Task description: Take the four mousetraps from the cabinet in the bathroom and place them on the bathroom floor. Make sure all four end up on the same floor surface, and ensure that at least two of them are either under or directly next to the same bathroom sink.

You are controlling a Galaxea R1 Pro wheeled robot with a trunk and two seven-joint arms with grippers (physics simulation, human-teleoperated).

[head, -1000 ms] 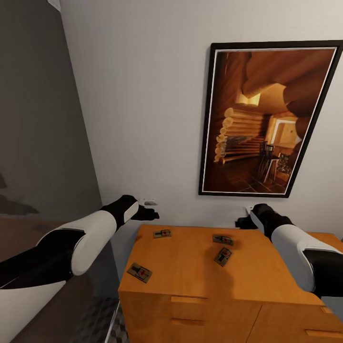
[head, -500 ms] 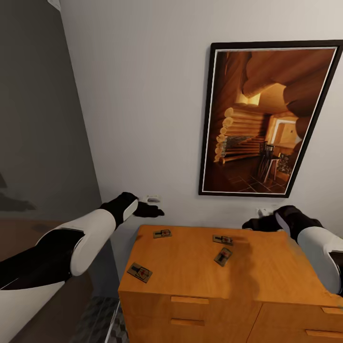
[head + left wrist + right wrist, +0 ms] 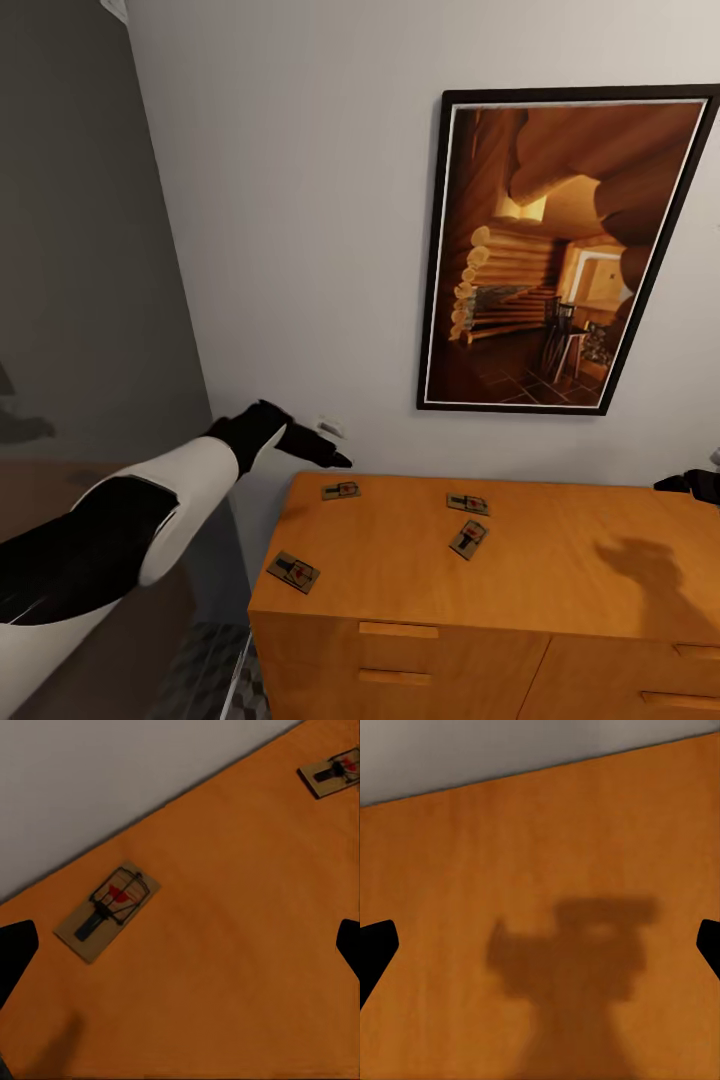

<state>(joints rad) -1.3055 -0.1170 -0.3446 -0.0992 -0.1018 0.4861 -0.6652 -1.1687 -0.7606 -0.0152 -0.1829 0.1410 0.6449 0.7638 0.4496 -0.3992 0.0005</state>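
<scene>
head view: four mousetraps (image 3: pixel 341 490) lie flat on the cabinet (image 3: pixel 560 570) top. left gripper (image 3: pixel 325 450) hovers just above the corner one, jaws wide, empty; right gripper (image 3: pixel 540 945) likewise wide and empty. risk: fingers skid off that thin board, nudging it overboard.

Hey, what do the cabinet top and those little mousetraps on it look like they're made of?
The cabinet looks like smooth orange-brown wood or veneer, with faint grain and a matte sheen. The mousetraps look like pale bare wooden boards carrying dark wire, probably metal, plus a red patch; in the left wrist view, one shows this best.
</scene>
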